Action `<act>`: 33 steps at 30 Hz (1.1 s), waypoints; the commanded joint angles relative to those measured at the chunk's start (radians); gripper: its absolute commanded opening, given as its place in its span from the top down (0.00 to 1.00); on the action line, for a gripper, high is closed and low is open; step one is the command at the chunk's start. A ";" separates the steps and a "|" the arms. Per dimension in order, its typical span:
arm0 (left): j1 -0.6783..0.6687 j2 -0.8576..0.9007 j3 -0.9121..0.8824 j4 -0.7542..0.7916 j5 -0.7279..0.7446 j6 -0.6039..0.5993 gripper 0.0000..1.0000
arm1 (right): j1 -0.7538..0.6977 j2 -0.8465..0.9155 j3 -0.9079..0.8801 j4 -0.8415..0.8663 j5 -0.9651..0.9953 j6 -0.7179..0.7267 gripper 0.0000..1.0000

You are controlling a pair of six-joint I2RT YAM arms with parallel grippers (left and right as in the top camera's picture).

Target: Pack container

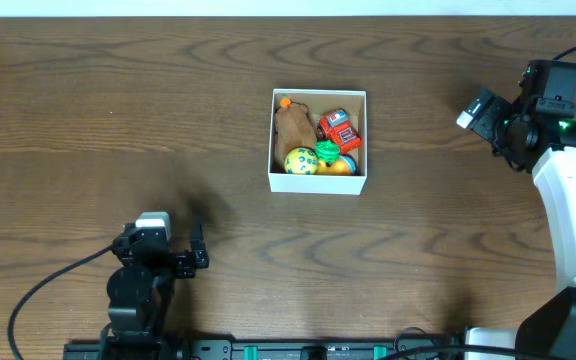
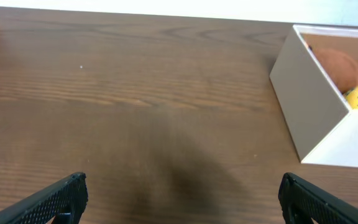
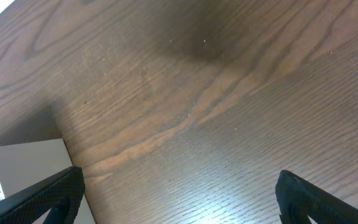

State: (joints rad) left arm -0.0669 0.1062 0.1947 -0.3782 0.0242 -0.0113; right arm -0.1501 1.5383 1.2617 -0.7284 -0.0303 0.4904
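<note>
The container (image 1: pixel 318 183), a small square white box, stands at the middle of the table. It holds a brown plush toy (image 1: pixel 294 125), a red toy car (image 1: pixel 339 130), a yellow ball (image 1: pixel 300 161), a green toy (image 1: pixel 327 152) and an orange ball (image 1: pixel 342 167). In the left wrist view the container (image 2: pixel 316 112) is at the right, with the brown toy (image 2: pixel 339 67) inside. In the right wrist view its white wall (image 3: pixel 23 165) shows at the lower left. My left gripper (image 2: pixel 182 196) is open and empty at the front left. My right gripper (image 3: pixel 179 196) is open and empty at the far right.
The dark wooden table (image 1: pixel 118 120) surrounds the container. A black rail (image 1: pixel 318 350) runs along the front edge. The white right arm (image 1: pixel 573 210) stands along the right side.
</note>
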 commanded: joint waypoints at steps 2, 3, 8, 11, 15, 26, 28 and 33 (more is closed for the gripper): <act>0.005 -0.079 -0.055 0.006 0.011 -0.009 0.02 | -0.006 0.005 -0.003 0.002 0.000 0.013 0.01; 0.005 -0.091 -0.063 0.006 0.011 -0.009 0.02 | -0.006 0.005 -0.003 0.002 0.000 0.013 0.01; 0.005 -0.105 -0.082 0.006 0.011 -0.009 0.02 | -0.006 0.005 -0.003 0.002 0.000 0.013 0.01; 0.005 -0.105 -0.082 0.006 0.011 -0.009 0.02 | -0.006 0.005 -0.003 0.002 -0.001 0.013 0.01; 0.005 -0.102 -0.082 0.006 0.011 -0.009 0.02 | -0.006 0.005 -0.003 0.002 0.000 0.013 0.01; 0.005 -0.102 -0.082 0.006 0.011 -0.009 0.02 | -0.006 0.005 -0.003 0.002 0.000 0.013 0.01; 0.005 -0.102 -0.082 0.006 0.011 -0.009 0.02 | -0.006 0.005 -0.003 0.002 0.000 0.013 0.01; 0.005 -0.102 -0.082 0.006 0.011 -0.009 0.02 | -0.006 0.005 -0.003 0.002 0.000 0.013 0.01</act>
State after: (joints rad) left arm -0.0669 0.0109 0.1341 -0.3729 0.0242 -0.0113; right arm -0.1501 1.5383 1.2617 -0.7284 -0.0303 0.4904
